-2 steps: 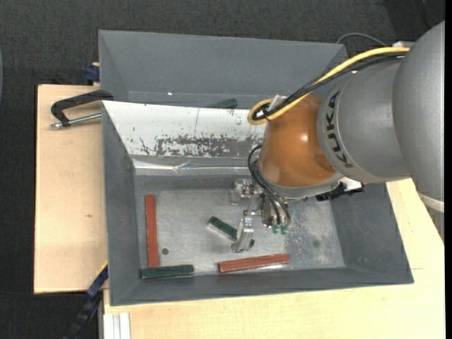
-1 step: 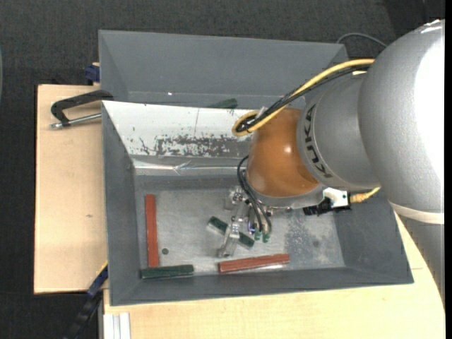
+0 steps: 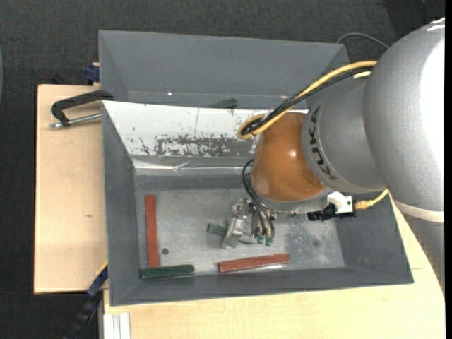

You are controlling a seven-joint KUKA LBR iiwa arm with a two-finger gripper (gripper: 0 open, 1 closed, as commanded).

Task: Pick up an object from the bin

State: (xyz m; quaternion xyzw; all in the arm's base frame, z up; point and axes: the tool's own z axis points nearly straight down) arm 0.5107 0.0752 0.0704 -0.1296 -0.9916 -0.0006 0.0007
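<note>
**Grip to be centred before any lift**

Whether the jaws are open or closed cannot be told. The gripper (image 3: 247, 230) is held low over the middle of the bin (image 3: 116, 189) floor. A small grey piece (image 3: 214, 227) lies just beside it. That piece should be squarely straddled, and the nearby red stick (image 3: 254, 263) left undisturbed.

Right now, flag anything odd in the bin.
Nothing looks spilled or broken. Only the bin's back wall stands out: dark speckles run across it, like scuffing.
</note>
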